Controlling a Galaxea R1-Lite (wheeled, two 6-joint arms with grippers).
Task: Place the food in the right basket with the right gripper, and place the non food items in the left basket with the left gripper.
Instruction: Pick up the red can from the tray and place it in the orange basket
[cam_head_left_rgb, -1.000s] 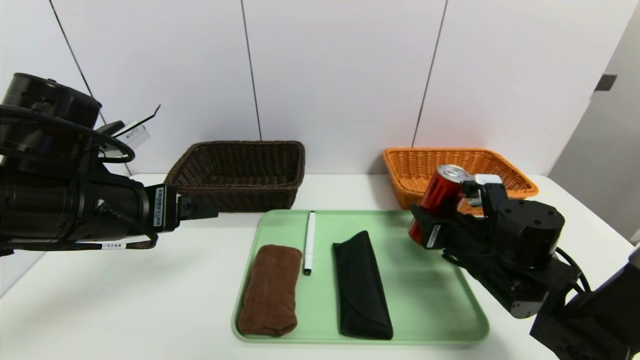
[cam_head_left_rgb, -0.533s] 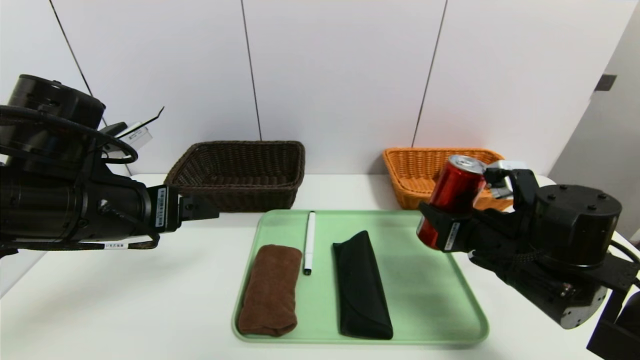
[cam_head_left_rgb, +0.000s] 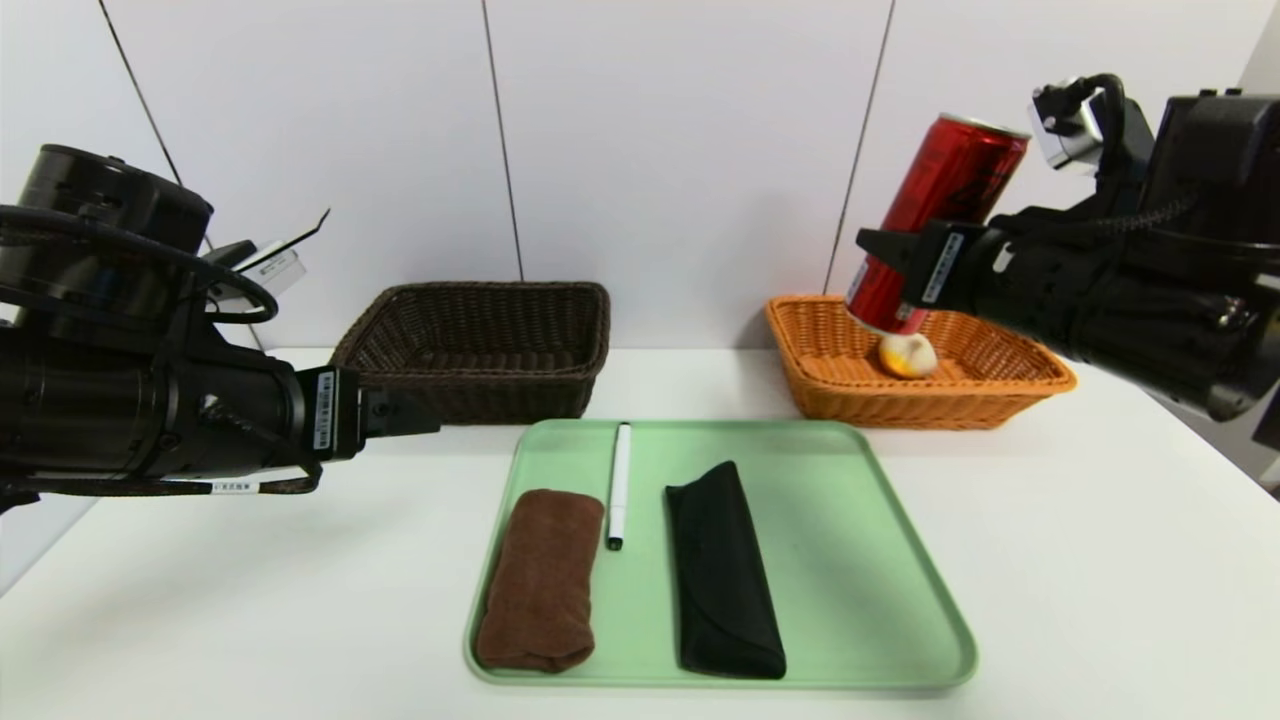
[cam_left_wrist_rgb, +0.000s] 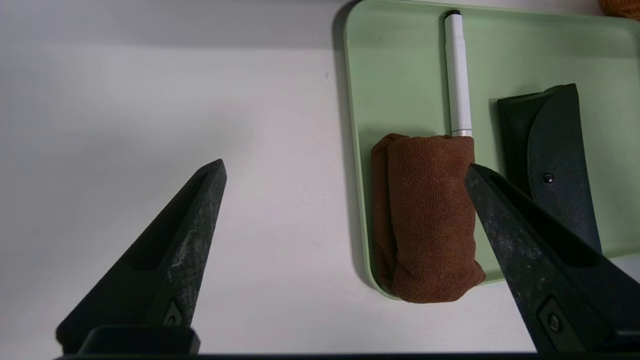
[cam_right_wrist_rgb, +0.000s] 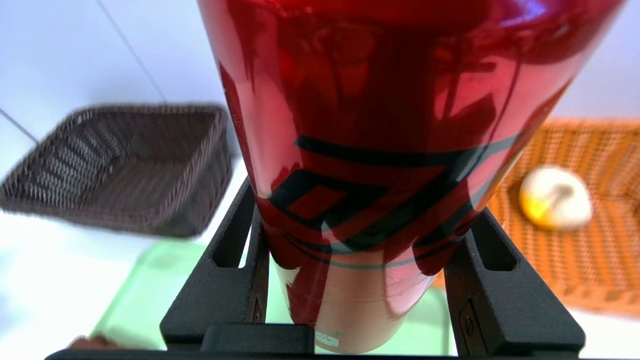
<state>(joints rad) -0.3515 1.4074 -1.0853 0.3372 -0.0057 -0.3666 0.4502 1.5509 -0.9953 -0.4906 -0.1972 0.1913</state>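
Up in front of the orange basket (cam_head_left_rgb: 1000, 385), right claw (cam_right_wrist_rgb: 357, 235) grips can (cam_head_left_rgb: 935, 225); left claw (cam_left_wrist_rgb: 345, 175) wide.

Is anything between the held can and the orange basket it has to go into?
Nothing visible blocks it. The right gripper holds the can tilted in the air in front of the orange basket. Only the bun already lies inside.

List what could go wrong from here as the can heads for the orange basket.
1. The red can sits tilted in the right claw, gripped near its base, so it might slip or tip on release.
2. The bun already lies in the orange basket; lowering the can onto it could crush it.
3. Released this high, the can may bounce out.
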